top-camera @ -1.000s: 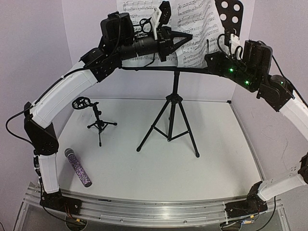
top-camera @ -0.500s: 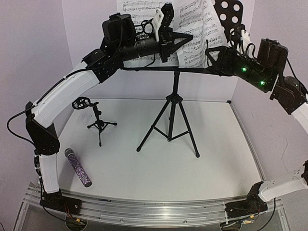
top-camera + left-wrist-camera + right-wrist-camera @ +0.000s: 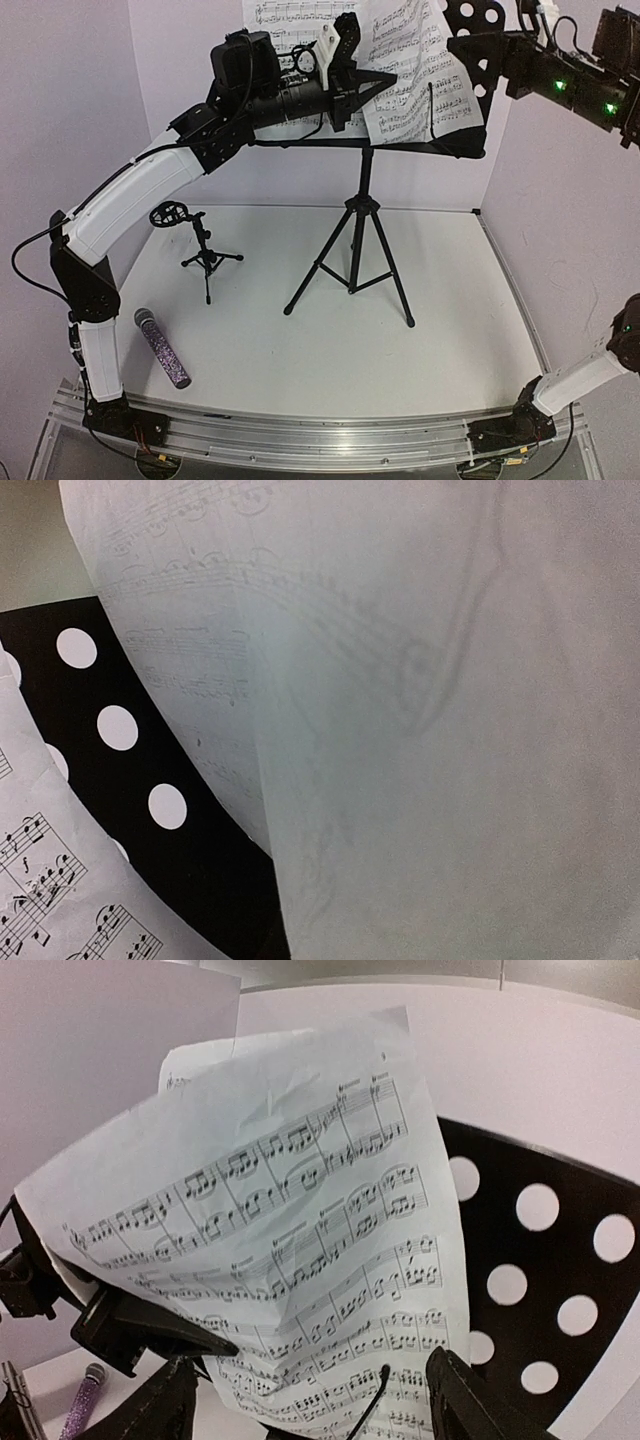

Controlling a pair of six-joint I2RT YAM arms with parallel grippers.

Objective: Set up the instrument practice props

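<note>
The black perforated music stand (image 3: pixel 471 70) rises on its tripod (image 3: pixel 357 250) at the back. A white sheet-music page (image 3: pixel 415 70) leans on the tray, and a second page (image 3: pixel 285 14) stands to its left. My left gripper (image 3: pixel 388 78) is shut on the first page's left edge; in its wrist view that sheet-music page (image 3: pixel 430 730) hides the fingers. My right gripper (image 3: pixel 315 1415) is open, apart from the page (image 3: pixel 300 1230), high at the right (image 3: pixel 470 48). The purple microphone (image 3: pixel 162 347) lies at the front left. The small mic stand (image 3: pixel 203 255) stands behind it.
White walls close the back and the right side (image 3: pixel 520 200). The tripod legs spread across the middle of the table. A metal rail (image 3: pixel 300 440) with both arm bases runs along the near edge. A thin wire retainer (image 3: pixel 375 1390) sits over the page's lower part.
My right gripper opened, let go of the thin wire retainer over the page and swung up and to the right. The page now stands straighter on the tray. The left arm stayed put.
</note>
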